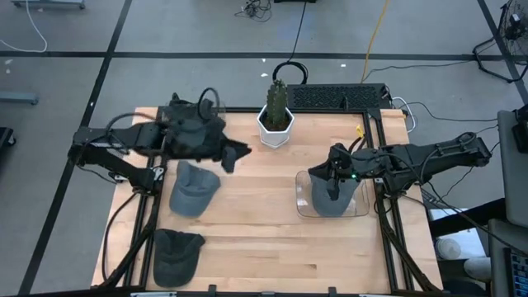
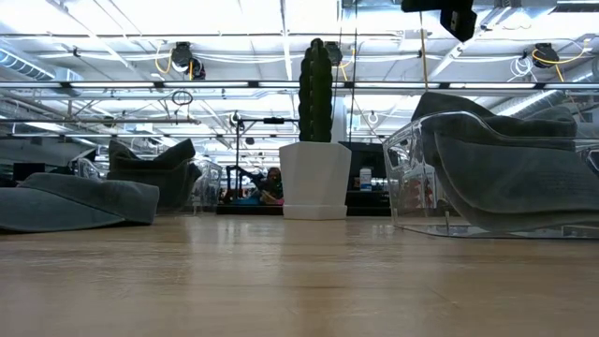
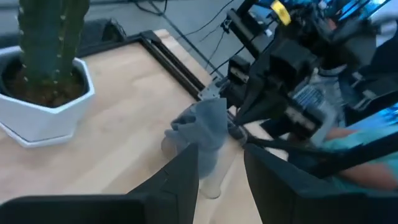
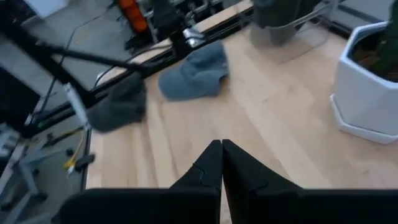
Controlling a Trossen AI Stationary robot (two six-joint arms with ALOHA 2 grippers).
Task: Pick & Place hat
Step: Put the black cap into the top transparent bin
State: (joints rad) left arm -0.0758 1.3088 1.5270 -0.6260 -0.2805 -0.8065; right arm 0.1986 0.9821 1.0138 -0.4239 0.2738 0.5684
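A grey hat (image 1: 195, 189) is seen lying on the desk (image 1: 264, 239), well left of the cactus pot (image 1: 275, 128). It is judged soft and light, best pinched at the brim. The left end effector (image 1: 233, 157) is empty and part open above it; the right end effector (image 1: 334, 175) is clenched empty.

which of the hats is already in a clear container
The grey hat on the table's right side, sitting in a clear container. Two other hats lie on bare wood at the left, and a dark one sits in a second clear container at the back left.
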